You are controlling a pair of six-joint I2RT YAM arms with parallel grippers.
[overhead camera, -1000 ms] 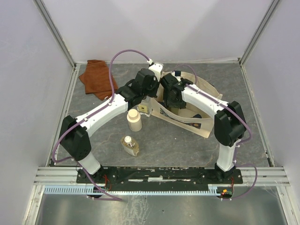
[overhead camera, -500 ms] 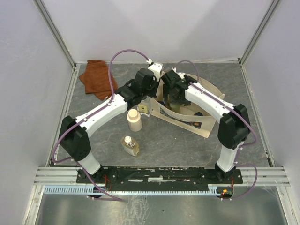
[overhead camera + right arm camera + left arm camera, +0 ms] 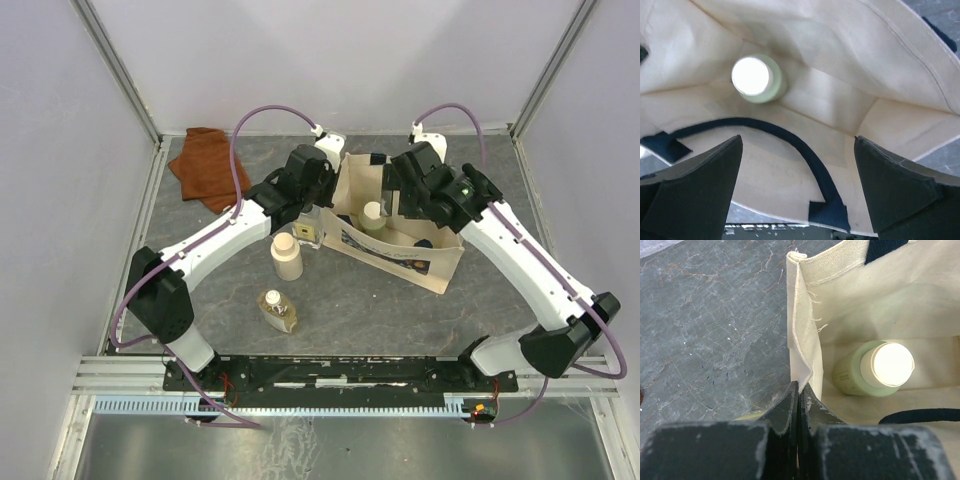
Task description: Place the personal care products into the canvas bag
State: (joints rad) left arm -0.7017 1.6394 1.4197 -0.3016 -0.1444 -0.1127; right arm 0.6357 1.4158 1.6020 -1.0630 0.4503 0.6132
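The canvas bag (image 3: 432,262) stands open at the table's middle. My left gripper (image 3: 322,203) is shut on the bag's left rim, and the left wrist view shows the fingertips (image 3: 799,388) pinching the cloth edge (image 3: 801,330). The olive-green bottle (image 3: 372,214) stands upright inside the bag (image 3: 840,55), white cap up (image 3: 887,364) (image 3: 752,76). My right gripper (image 3: 408,192) hovers over the bag's mouth, open (image 3: 797,145) and holding nothing. The cream bottle (image 3: 287,257) stands left of the bag. The amber flat bottle (image 3: 278,311) stands nearer the front. A small clear bottle (image 3: 305,233) sits by the bag's left corner.
A rust-brown folded cloth (image 3: 206,167) lies at the back left corner. A dark handle strap (image 3: 805,150) loops across the inside of the bag. Walls enclose the table on three sides.
My right gripper opened, released the olive-green bottle inside the bag, and rose up and back to the right. The left gripper kept its hold on the rim.
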